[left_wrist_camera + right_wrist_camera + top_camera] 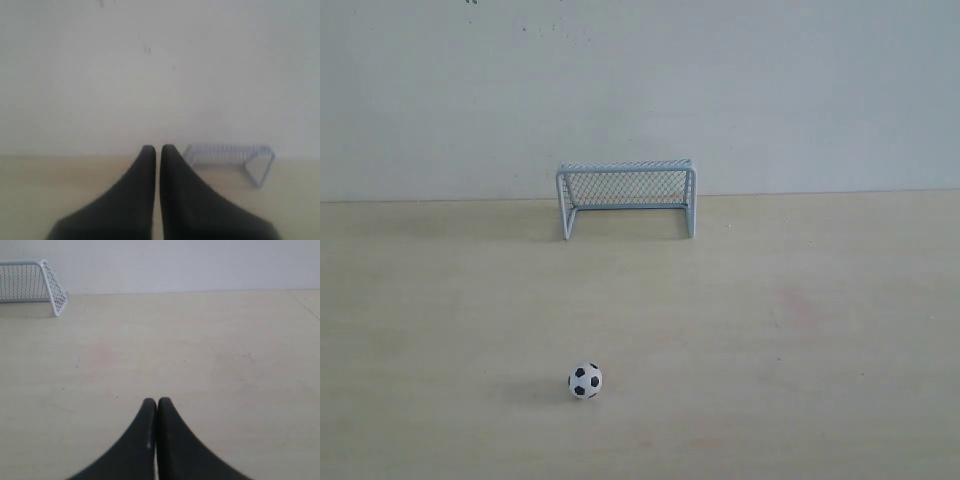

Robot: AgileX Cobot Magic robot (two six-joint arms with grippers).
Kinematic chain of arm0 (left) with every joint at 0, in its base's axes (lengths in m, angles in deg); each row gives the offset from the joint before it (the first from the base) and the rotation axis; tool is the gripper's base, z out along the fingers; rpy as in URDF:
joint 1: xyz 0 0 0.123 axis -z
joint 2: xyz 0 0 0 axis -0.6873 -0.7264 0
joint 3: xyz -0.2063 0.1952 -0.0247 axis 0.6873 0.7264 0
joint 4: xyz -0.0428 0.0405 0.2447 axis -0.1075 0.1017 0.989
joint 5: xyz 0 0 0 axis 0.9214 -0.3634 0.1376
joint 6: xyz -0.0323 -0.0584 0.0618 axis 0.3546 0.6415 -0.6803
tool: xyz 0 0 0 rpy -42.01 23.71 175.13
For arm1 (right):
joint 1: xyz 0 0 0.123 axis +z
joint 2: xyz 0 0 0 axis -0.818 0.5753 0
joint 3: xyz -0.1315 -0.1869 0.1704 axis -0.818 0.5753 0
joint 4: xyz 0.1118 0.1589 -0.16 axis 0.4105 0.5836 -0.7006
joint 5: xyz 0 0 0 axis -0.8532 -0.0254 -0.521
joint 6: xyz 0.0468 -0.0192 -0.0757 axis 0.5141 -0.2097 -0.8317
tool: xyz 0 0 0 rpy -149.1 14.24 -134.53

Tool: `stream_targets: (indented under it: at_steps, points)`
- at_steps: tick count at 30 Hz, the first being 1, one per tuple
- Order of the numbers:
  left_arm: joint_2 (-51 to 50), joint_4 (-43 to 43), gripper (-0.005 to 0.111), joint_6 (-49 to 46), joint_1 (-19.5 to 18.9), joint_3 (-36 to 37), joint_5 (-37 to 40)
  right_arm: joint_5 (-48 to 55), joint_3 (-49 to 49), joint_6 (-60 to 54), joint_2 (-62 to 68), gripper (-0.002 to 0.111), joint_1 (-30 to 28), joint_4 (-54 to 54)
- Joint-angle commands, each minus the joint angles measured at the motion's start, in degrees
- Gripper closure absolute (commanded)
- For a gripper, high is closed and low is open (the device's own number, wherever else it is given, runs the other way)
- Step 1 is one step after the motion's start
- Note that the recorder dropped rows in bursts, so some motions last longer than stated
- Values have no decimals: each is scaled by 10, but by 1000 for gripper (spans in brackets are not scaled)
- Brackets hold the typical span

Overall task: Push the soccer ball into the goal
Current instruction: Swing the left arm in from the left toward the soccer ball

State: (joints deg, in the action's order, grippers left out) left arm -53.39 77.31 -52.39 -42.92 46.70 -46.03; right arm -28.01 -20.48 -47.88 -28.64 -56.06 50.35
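Note:
The soccer ball (585, 380), white with black patches, rests on the pale wooden table near its front, slightly left of centre. The goal (627, 197), a pale blue-grey frame with mesh netting, stands at the table's far edge against the wall, its mouth facing the ball. Neither arm shows in the exterior view. My left gripper (158, 148) is shut with nothing in it; the goal (230, 159) lies beyond its tips. My right gripper (157, 401) is shut and empty above bare table, with the goal (31, 281) far off. Neither wrist view shows the ball.
A plain white wall (640, 90) rises behind the table's far edge. The light wooden tabletop (800, 320) stretches wide to both sides of the ball and goal. A seam or table edge (302, 302) shows at one corner of the right wrist view.

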Motion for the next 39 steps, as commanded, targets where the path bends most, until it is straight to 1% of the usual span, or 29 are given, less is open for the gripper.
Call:
stream_targets:
  at_steps: [1, 4, 7, 9, 10, 12, 13, 15, 16, 18, 25, 28, 33, 37, 39]
  points:
    - [-125, -10, 102, -93, 73, -78, 122, -3, -1, -1, -3, 108, 1, -1]
    - [-192, -52, 102, -221, 126, -131, 169, -3, -1, -1, -3, 108, 1, -1]
    - [-246, -149, 102, -402, 163, -180, 230, -3, -1, -1, -3, 108, 1, -1]
    - [-276, -238, 102, -504, 174, -211, 288, -3, -1, -1, -3, 108, 1, -1]
    - [-287, -274, 102, -548, 175, -223, 316, -3, -1, -1, -3, 108, 1, -1]
    - [-313, -350, 102, -666, 175, -243, 394, -3, -1, -1, -3, 108, 1, -1]
    - [-322, -373, 102, -710, 175, -249, 428, -3, -1, -1, -3, 108, 1, -1]
    - [-343, -385, 102, -786, 175, -259, 513, -3, -1, -1, -3, 108, 1, -1]
    - [-354, -385, 102, -800, 175, -260, 549, -3, -1, -1, -3, 108, 1, -1]
    - [-373, -380, 102, -826, 175, -260, 583, -3, -1, -1, -3, 108, 1, -1]
    - [-437, -373, 102, -829, 175, -260, 586, -3, -1, -1, -3, 108, 1, -1]
    - [-466, -361, 102, -822, 175, -260, 566, -3, -1, -1, -3, 108, 1, -1]
    - [-504, -345, 102, -781, 175, -260, 486, -3, -1, -1, -3, 108, 1, -1]
    - [-526, -349, 102, -782, 175, -260, 470, -3, -1, -1, -3, 108, 1, -1]
    - [-534, -349, 102, -803, 175, -260, 474, -3, -1, -1, -3, 108, 1, -1]
